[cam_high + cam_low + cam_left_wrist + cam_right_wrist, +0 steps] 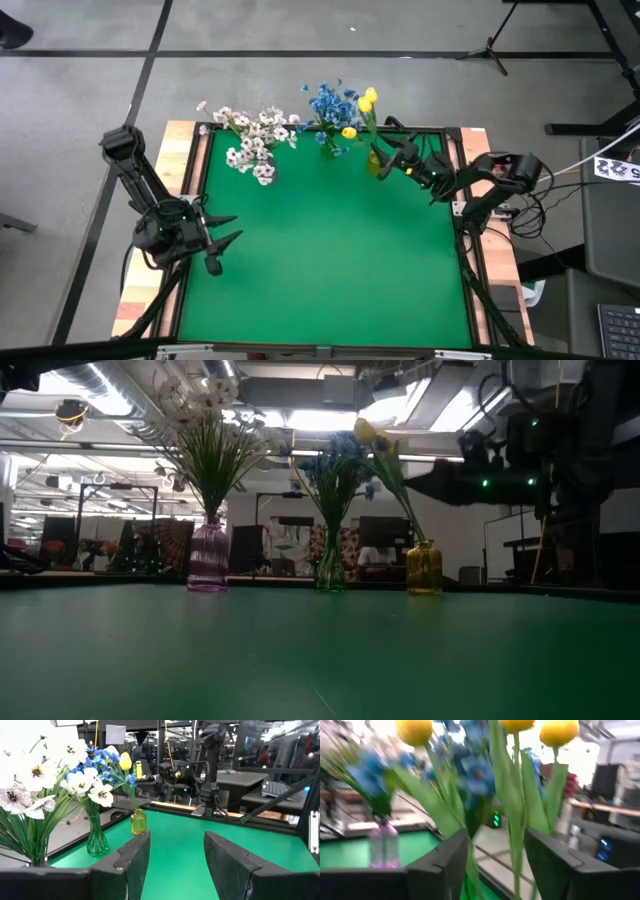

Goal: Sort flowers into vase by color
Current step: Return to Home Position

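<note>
The yellow flowers [366, 102] stand in the yellow vase [375, 163] at the far edge of the table [330, 270]. The right gripper [385, 150] hangs just beside them, at the height of the stems and above the vase. In the right wrist view, the thin green stems and long leaves rise in the gap between the two dark fingers [447, 857], a little beyond the tips. I cannot tell if a leaf touches a finger. The buds are smooth, round and tulip-like.

The blue flowers [328, 103] are clusters of small blooms in the green vase [329, 150], next to the yellow one. The white flowers [255, 140] are a wide spray of small blossoms in the purple vase [208, 557], farther to the left. All three vases are tinted and see-through. The purple one is ribbed, the green one is slim, and the yellow one is short with a narrow neck. The table top is a flat green mat.

The right gripper is partly open and grasps nothing. The left gripper [230, 228] waits over the left edge of the table, also partly open and empty.
</note>
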